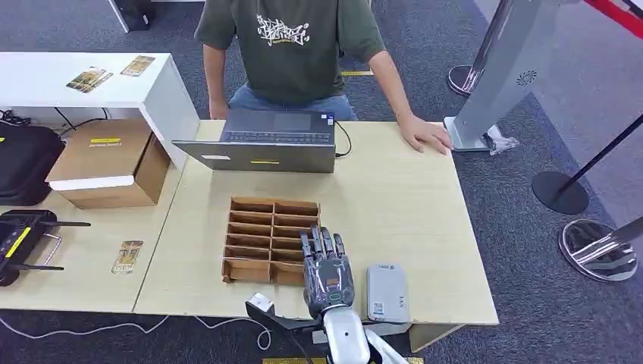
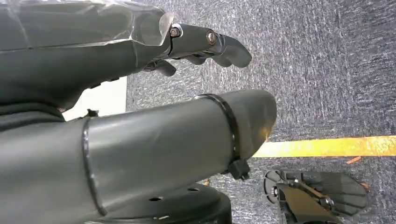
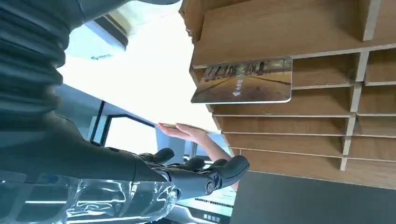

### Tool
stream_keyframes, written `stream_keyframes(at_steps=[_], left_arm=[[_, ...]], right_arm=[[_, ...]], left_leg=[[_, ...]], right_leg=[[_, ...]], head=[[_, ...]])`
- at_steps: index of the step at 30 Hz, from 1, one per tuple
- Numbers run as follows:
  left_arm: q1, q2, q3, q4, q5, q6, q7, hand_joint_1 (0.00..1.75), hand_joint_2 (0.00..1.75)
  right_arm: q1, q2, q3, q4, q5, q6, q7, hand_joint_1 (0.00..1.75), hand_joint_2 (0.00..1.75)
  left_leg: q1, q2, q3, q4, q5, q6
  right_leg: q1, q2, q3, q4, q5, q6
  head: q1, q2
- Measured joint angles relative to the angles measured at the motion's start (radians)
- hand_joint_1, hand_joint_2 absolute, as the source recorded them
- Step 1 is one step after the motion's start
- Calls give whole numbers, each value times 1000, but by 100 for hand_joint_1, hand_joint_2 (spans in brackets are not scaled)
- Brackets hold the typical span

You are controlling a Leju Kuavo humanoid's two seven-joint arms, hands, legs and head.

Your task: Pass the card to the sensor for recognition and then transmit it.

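Near the front edge of the light wooden table [image 1: 394, 197]: one right hand [image 1: 327, 267], palm down, fingers stretched forward and apart, grasping nothing, tips over the front right compartments of one brown wooden slotted rack [image 1: 267, 236]. Inside one rack slot, seen from the right wrist: one card [image 3: 243, 81] with a street picture, standing on edge, apart from the dark fingertips [image 3: 231, 169]. Just beside the hand, toward the table's right front corner: one grey card sensor [image 1: 387, 293], lying flat. At the back edge: one open grey laptop [image 1: 261, 142], and one person's hand [image 1: 426, 135] resting flat near the back right corner. On the lower table to the left: one cardboard box [image 1: 110, 163] and one loose card [image 1: 128, 256]. Hanging above grey carpet with a yellow floor stripe [image 2: 327, 146]: one left hand [image 2: 140, 112], fingers loosely extended, empty.
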Motion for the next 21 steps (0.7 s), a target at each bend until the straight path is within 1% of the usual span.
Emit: stream_keyframes(at_steps=[7, 21], left_arm=[[-1, -4, -8, 0, -7, -1, 6, 0, 0], [-2, -8, -27, 0, -17, -2, 18, 0, 0]], right_arm=[[-2, 2, -4, 4, 0, -10, -3, 0, 175], [-25, 24, -28, 39, -12, -34, -9, 0, 175]], left_leg=[[0, 0, 0, 0, 0, 0], [0, 0, 0, 0, 0, 0]], right_leg=[[0, 0, 0, 0, 0, 0], [0, 0, 0, 0, 0, 0]], head=[[0, 0], [0, 0]])
